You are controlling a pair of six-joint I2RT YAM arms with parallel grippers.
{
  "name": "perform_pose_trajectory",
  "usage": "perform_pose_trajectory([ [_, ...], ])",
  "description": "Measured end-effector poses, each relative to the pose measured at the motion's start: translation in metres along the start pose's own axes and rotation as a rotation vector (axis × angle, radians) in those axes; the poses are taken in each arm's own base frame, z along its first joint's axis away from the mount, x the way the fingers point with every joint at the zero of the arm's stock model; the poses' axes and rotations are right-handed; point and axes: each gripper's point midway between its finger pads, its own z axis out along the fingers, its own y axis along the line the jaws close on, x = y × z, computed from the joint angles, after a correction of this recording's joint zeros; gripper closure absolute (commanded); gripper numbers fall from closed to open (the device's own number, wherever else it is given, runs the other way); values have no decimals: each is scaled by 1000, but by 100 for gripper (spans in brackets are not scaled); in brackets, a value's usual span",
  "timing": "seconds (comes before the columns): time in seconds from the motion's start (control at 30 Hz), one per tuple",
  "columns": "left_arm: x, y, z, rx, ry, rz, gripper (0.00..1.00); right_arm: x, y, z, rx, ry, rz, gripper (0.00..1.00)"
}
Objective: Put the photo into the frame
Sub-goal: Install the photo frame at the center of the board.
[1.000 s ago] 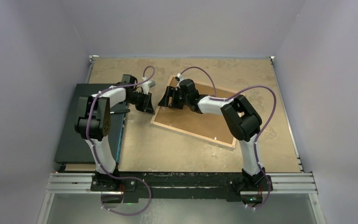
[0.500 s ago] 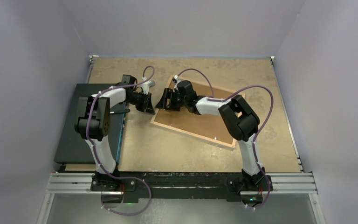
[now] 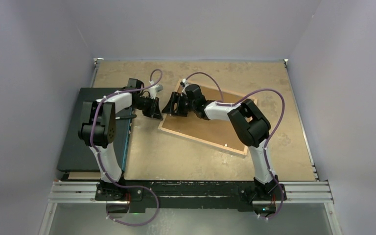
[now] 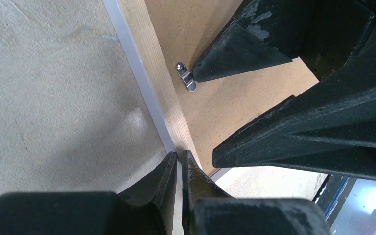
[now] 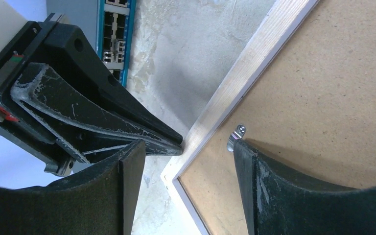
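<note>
The frame [image 3: 210, 125] lies back-up and tilted on the table, its brown backing board [image 5: 323, 98] inside a light wood rim [image 4: 152, 73]. A small metal clip [image 5: 236, 134] sits on the backing near the left corner. My left gripper [image 3: 154, 112] is shut, with its tips [image 4: 178, 155] pressed against the frame's outer rim near that corner. My right gripper [image 3: 170, 106] is open and straddles the same corner [image 5: 183, 147]. One of its fingertips [image 5: 240, 147] touches the clip; the other is off the frame over the table. The photo is not in view.
A flat dark box [image 3: 78, 132] with a blue edge and a row of ports [image 5: 115, 29] lies at the table's left side, just behind my left arm. The beige tabletop [image 3: 186, 161] is ringed by grey walls.
My right gripper has moved a little left along the frame toward its left corner, closer to my left gripper. The left gripper and frame have barely moved.
</note>
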Motion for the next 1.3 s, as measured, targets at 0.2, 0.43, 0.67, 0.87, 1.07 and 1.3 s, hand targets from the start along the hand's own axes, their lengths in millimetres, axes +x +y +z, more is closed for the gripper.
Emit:
perform_pose_trajectory([
  [0.2, 0, 0, 0, -2, -3, 2, 94, 0, 2, 2, -7, -1, 19, 31],
  [0.43, 0, 0, 0, -3, -7, 4, 94, -1, 3, 4, -8, -8, 49, 31],
  [0.67, 0, 0, 0, -4, -9, 0, 95, 2, 3, 5, 7, -76, 82, 31],
  [0.87, -1, 0, 0, -11, -10, -10, 95, 6, 6, 7, 32, -135, 106, 31],
  [1.07, -2, 1, -1, -18, -14, -10, 95, 5, 7, 8, 42, -151, 121, 31],
  [1.3, -3, 2, -1, -23, -19, -8, 95, 4, 8, 9, 43, -154, 124, 32],
])
